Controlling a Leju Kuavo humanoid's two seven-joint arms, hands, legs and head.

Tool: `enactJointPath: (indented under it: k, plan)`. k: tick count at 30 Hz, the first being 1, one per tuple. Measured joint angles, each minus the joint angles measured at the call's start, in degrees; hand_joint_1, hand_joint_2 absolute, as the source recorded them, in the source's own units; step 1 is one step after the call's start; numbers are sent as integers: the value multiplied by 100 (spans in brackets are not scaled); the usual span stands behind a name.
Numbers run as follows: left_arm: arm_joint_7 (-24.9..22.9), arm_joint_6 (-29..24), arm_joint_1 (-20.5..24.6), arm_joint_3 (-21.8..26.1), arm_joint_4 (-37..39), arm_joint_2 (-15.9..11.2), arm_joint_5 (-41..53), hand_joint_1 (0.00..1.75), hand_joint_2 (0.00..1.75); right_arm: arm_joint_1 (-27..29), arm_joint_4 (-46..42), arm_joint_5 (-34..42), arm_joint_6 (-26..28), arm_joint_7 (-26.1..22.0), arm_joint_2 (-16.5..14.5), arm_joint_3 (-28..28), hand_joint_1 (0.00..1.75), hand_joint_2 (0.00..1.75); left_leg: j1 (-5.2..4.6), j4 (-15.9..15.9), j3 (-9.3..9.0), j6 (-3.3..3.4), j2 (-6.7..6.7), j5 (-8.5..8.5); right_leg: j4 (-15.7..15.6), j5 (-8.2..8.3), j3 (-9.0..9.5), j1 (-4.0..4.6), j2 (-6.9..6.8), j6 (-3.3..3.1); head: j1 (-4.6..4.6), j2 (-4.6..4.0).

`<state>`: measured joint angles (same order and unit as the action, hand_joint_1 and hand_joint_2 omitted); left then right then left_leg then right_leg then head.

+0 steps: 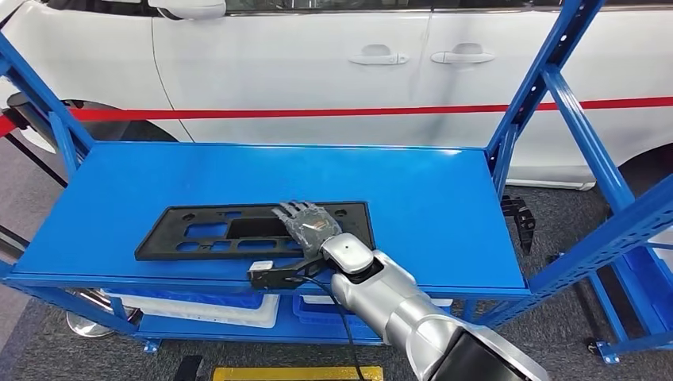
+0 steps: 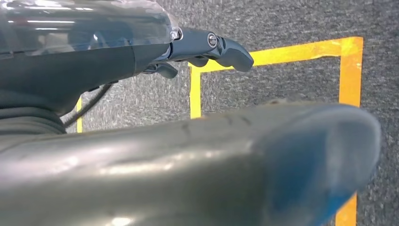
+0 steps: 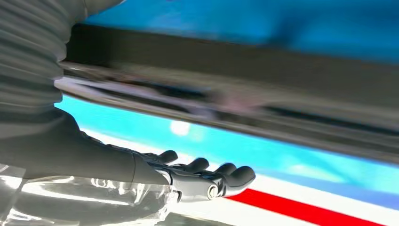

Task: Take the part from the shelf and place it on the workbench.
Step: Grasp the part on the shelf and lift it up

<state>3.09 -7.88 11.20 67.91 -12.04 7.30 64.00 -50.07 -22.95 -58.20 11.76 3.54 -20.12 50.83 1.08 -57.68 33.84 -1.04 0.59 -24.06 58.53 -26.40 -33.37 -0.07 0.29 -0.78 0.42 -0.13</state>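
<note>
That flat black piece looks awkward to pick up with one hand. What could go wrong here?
The black part is long and flat, and the right hand lies over it well right of its middle, so it might tip or slip if lifted. It also lies near the blue shelf's front edge and could slide off.

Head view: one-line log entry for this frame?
right hand: over flat black plastic panel, grip unclear | panel: on blue shelf top | left hand: hanging, empty

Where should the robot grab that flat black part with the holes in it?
Probably the near long edge of the black part, coming from the robot's side. It lies flat on the blue shelf, so only a thin rim or the cutouts offer purchase. The right hand lies over that edge near the right end; whether it grips isn't clear.
</note>
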Motion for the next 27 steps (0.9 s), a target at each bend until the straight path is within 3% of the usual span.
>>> enactJointPath:
  k: [2, 4, 7, 8, 9, 10, 12, 14, 18, 20, 21, 23, 24, 25, 27]
  plan:
    - [2, -4, -10, 0, 0, -2, -16, 0, 0, -22, 27, -168, 88, 154, -6, 13, 0, 175, 10, 23, 2, -77, -10, 22, -38, 56, -10, -7, 22, -72, -3, 0]
    - [6, -5, -9, 0, 0, -2, -22, 0, 0, -29, 45, -286, 144, 258, -17, 43, 0, 175, 13, -163, 90, -121, -20, -122, -99, 108, 2, -33, 19, -136, -11, 0]
    - [9, -4, -26, 0, 2, 3, -22, 0, 0, -28, 83, -372, 203, 342, -20, 81, 0, 175, 13, -1181, 552, -143, -26, -653, -111, 125, -17, -5, 3, -179, -27, 0]
    - [8, -3, -38, 0, 2, 4, -22, 0, 0, -25, 95, -391, 226, 362, -19, 89, 0, 175, 14, -1451, 673, -145, -27, -730, -107, 124, -23, 10, 3, -186, -28, 0]
    - [8, -3, -50, 0, 2, 4, -22, 0, 0, -23, 105, -409, 249, 379, -19, 95, 0, 175, 13, -1517, 698, -141, -27, -695, -101, 121, -23, 20, 6, -191, -28, 0]
    - [9, -3, -58, 0, 2, 4, -22, 0, 0, -23, 113, -424, 267, 391, -19, 98, 0, 175, 13, -1363, 616, -130, -27, -558, -94, 115, -16, 26, 9, -192, -30, 0]
    - [10, -3, -59, 0, 1, 1, -22, 0, 0, -28, 119, -440, 278, 400, -19, 98, 0, 175, 4, -612, 234, -84, -27, -201, -81, 95, 6, 40, 15, -175, -28, 0]
    - [11, -3, -52, 0, 2, -1, -22, 0, 0, -39, 121, -449, 279, 404, -19, 99, 0, 175, -22, -70, -32, -29, -26, -49, -65, 81, 2, 57, 21, -136, -24, 0]
    - [13, 0, -55, -1, 2, 9, -19, 0, 0, -55, 127, -453, 277, 413, -17, 98, 0, 175, -19, 56, -78, 80, -37, -29, -2, 22, -28, 49, 22, -27, -19, 0]
    - [15, 3, -50, -3, 2, 16, -5, 0, 0, -58, 134, -441, 274, 421, -7, 97, 0, 175, 11, 88, -83, 139, -53, -3, 426, -248, -225, 34, 15, 38, -7, 0]
    - [16, 4, -48, -4, 2, 15, 3, 0, 0, -54, 138, -433, 274, 422, 4, 97, 9, 175, 10, 89, -75, 153, -55, -1, 797, -439, -407, 19, 11, 65, -1, 0]
    - [16, 5, -49, -4, 2, 11, 13, 0, 0, -38, 148, -419, 276, 403, 32, 97, 94, 175, 10, 86, -63, 160, -59, 0, 1484, -687, -755, -21, 5, 105, 1, 0]
    - [16, 7, -49, -4, 2, 10, 12, 0, 0, -32, 152, -415, 277, 382, 44, 97, 137, 175, 10, 83, -65, 158, -58, -2, 1584, -657, -813, -39, 3, 117, 1, 0]
    - [17, 10, -48, -4, 2, 10, 11, 0, 0, -29, 155, -413, 277, 357, 52, 95, 171, 175, 12, 79, -71, 153, -56, -5, 1441, -515, -750, -55, 1, 121, 2, 0]
    - [21, 17, -45, -4, 2, 13, 7, 0, 0, -29, 159, -416, 276, 312, 62, 87, 173, 175, 14, 64, -81, 125, -49, -21, 661, -122, -380, -72, -7, 102, 3, 0]
